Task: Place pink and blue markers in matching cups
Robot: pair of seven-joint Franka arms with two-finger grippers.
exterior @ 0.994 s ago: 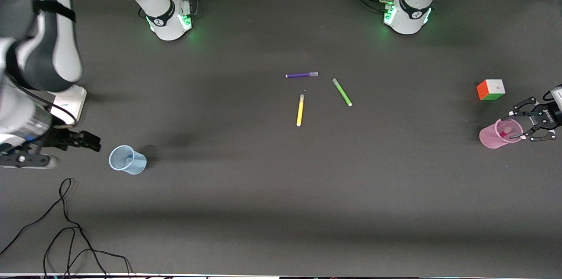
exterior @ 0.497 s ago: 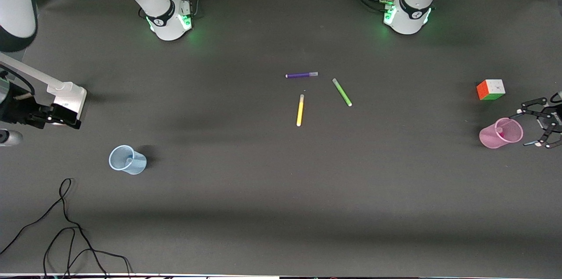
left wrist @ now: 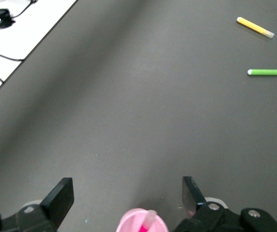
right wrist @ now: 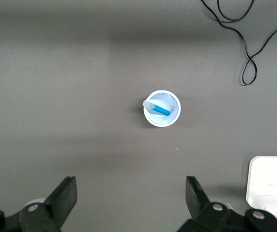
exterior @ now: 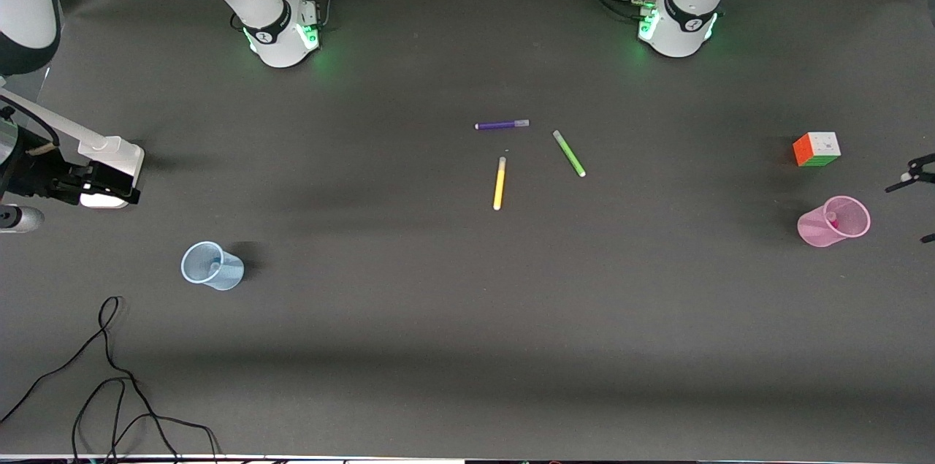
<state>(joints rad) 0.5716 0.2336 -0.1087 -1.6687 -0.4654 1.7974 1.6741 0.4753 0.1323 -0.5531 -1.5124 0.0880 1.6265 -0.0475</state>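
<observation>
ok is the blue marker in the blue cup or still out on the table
In. The right wrist view shows the blue marker leaning inside the upright blue cup, its pale end at the rim.

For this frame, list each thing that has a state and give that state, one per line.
Pale blue translucent plastic cup: upright, holds the blue marker.
Pale pink translucent plastic cup: upright, holds the magenta-pink marker.
Purple marker, yellow marker, green marker: lying flat, apart.
Multicoloured puzzle cube: resting on the table.
Left gripper: open, empty.
Right gripper: open, empty.
</observation>
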